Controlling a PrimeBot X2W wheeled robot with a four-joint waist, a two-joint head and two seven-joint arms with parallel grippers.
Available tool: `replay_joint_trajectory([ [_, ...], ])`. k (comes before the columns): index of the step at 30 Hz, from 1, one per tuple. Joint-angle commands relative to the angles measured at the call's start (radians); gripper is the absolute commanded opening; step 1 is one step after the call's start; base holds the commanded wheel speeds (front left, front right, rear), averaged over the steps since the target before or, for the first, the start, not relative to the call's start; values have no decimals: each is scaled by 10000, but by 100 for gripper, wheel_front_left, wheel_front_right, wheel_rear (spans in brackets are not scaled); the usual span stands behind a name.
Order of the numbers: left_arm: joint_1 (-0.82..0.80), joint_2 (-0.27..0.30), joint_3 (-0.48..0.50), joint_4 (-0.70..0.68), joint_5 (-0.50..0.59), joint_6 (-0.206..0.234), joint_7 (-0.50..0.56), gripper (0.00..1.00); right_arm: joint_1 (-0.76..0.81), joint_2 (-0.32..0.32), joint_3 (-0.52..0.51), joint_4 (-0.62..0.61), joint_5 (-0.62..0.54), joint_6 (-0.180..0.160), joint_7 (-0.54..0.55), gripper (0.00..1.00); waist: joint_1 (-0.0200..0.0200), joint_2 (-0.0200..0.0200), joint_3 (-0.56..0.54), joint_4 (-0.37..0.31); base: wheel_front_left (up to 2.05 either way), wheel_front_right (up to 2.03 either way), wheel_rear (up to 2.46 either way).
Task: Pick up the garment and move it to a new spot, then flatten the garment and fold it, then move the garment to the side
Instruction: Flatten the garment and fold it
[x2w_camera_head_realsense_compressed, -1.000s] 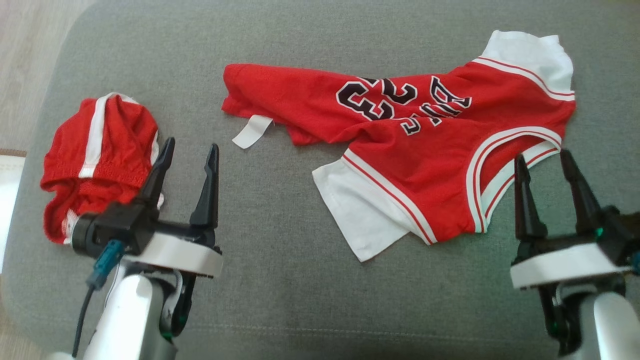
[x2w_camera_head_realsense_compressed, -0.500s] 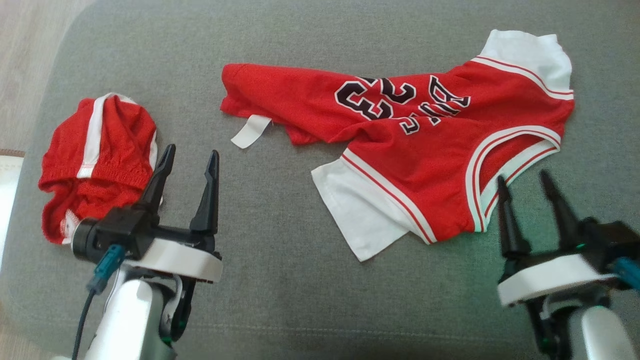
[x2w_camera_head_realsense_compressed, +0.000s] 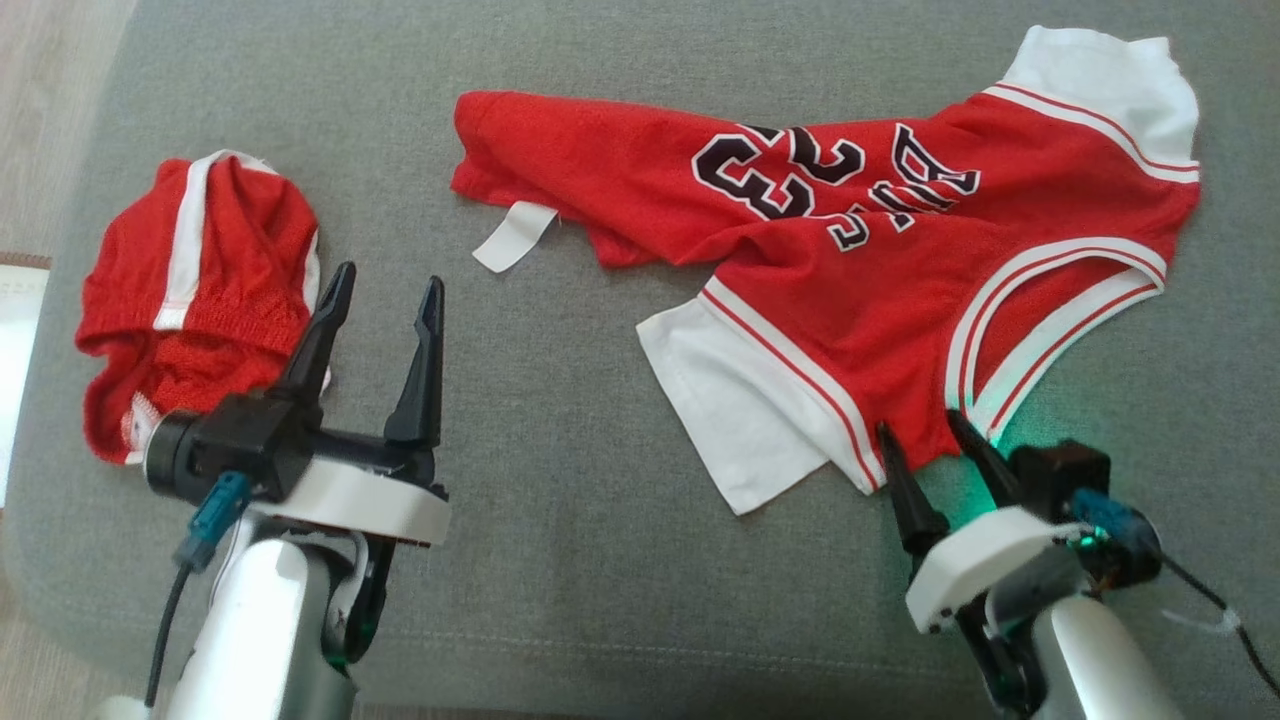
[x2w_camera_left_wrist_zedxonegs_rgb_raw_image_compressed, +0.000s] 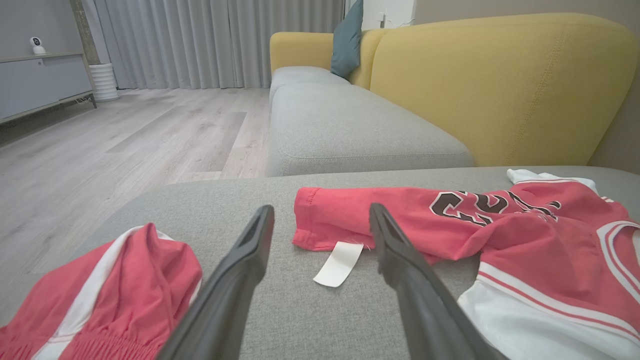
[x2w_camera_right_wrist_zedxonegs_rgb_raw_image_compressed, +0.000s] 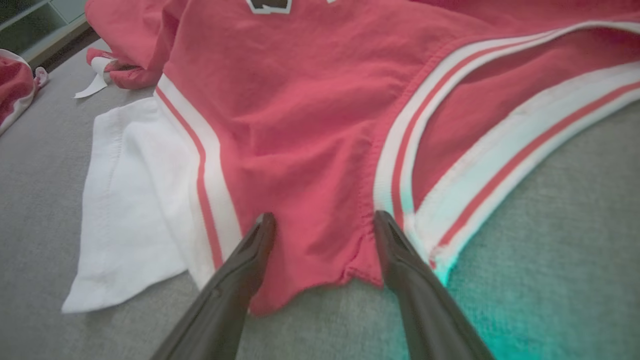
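Plainly, the red jersey (x2w_camera_head_realsense_compressed: 850, 290) lies rumpled, with white sleeves and trim.

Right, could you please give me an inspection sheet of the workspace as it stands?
Surface: grey cushion, fabric, nothing spilled on it.
Job's things: red jersey, crumpled, number side up, not yet picked up.
Clutter: red shorts, bunched at the robot's left.
Grippers: left gripper open, empty, near the shorts; right gripper open, fingertips straddling the jersey's near edge.
Cables: dark cable at the left wrist; thin cable at the right wrist.
Surroundings: yellow sofa, wooden floor, grey curtains.
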Motion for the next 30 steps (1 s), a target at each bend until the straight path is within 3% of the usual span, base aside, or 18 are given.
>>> replay_joint_trajectory([
  [1,-386,94,310,-356,104,1,-53,100,-46,-30,294,88,-90,40,80,78,0,0,16,17,0,0,0],
  [2,-386,89,315,-351,109,-3,-53,100,-94,-30,277,260,-158,40,154,35,0,0,21,23,0,0,0],
  [3,-386,82,321,-347,113,-4,-53,100,-111,-30,253,409,-154,40,245,0,0,0,27,28,0,0,0],
  [8,-359,59,392,-351,125,16,-53,100,-131,-30,130,507,-313,40,374,0,0,0,10,-24,0,0,0],
  [14,-301,52,531,-398,125,54,-53,100,-83,-145,-658,-265,-744,40,674,0,0,0,-47,-238,0,0,0],
  [22,-270,-40,551,-395,128,26,-53,100,-199,-1420,-2016,-1046,-509,40,1454,0,0,0,-100,-354,0,0,0],
  [30,-338,-117,475,-377,182,-53,-53,100,-729,-2693,-2708,-810,290,40,1606,0,0,0,-60,-296,0,0,0],
])
